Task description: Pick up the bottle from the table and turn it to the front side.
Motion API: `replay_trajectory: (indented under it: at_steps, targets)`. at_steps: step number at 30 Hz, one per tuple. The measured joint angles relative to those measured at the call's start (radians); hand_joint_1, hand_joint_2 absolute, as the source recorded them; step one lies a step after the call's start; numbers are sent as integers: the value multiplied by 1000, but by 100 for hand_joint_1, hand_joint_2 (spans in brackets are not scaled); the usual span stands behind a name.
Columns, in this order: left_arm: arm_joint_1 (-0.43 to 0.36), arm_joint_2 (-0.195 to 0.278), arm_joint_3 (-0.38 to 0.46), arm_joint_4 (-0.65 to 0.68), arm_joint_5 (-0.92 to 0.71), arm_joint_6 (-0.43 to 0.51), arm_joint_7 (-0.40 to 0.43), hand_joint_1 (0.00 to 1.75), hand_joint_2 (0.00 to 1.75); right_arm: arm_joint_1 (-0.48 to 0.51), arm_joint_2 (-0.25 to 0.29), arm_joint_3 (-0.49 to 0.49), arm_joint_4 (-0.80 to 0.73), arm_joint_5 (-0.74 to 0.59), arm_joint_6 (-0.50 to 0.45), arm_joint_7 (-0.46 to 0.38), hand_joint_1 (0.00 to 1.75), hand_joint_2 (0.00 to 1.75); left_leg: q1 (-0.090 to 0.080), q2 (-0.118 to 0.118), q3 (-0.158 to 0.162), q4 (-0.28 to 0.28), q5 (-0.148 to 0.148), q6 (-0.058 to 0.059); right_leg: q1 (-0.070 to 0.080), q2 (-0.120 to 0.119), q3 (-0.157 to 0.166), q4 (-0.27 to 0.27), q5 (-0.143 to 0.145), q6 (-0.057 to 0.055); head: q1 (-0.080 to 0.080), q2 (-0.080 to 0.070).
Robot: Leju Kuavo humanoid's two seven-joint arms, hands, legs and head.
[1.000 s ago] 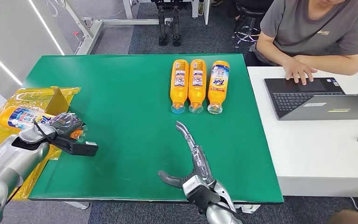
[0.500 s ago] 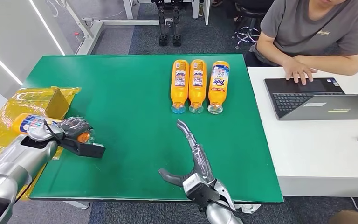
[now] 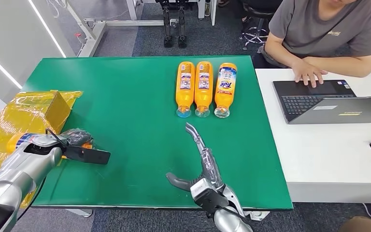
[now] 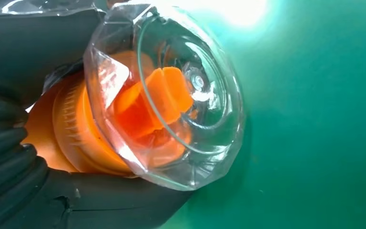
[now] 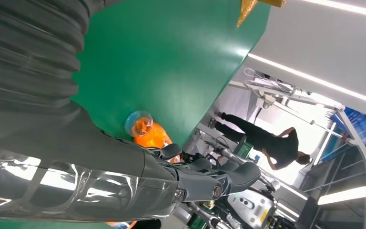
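My left hand (image 3: 70, 139) grips an orange bottle (image 3: 20, 141) near its neck, at the left side of the green table (image 3: 125, 96). The bottle lies roughly level, its clear cap (image 3: 85, 143) pointing toward the table's middle. Up close in the left wrist view, the clear cap (image 4: 171, 95) sits over the orange neck above the green top, with dark fingers (image 4: 9, 162) around it. My right hand (image 3: 204, 166) is open near the front edge, fingers stretched toward the far side. The right wrist view catches another bottle (image 5: 147, 133) cap-on in the distance.
Three orange bottles (image 3: 203, 88) lie side by side at the far right of the table, caps toward me. A yellow bag with a cardboard box (image 3: 38, 110) covers the left edge. A person (image 3: 328, 34) works at a laptop (image 3: 319, 99) on the white table to the right.
My left hand has brought the bottle lower, nearer to me and slightly right. The right hand has barely moved.
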Motion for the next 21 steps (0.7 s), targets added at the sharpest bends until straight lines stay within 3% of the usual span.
replay_trajectory:
  at_steps: [1,4,5,17,21]
  targets:
    - [1,-2,0,1,0,5,5,138,175,-4,0,0,4,-1,-1,-3,0,175,0,0,0,0,0,0,0,0,0,0,0,0,0,0]
    - [1,-9,0,4,1,17,15,7,175,-15,1,0,17,-6,-7,-11,0,175,0,-1,0,0,0,0,0,-1,1,0,0,0,0,0]
    - [1,-12,0,5,0,20,18,0,175,-17,2,0,21,-7,-10,-13,0,175,0,-1,0,0,0,0,0,-1,1,0,0,0,0,0]
    - [-7,-47,0,7,-14,58,45,0,175,-31,10,0,45,-10,-22,-23,0,175,0,-1,1,0,0,0,0,-1,2,0,0,0,0,0]
    - [-23,-50,0,12,-15,-29,59,0,175,-32,10,-1,48,-13,-25,-23,0,175,0,-1,1,0,0,0,0,-1,2,0,0,0,0,0]
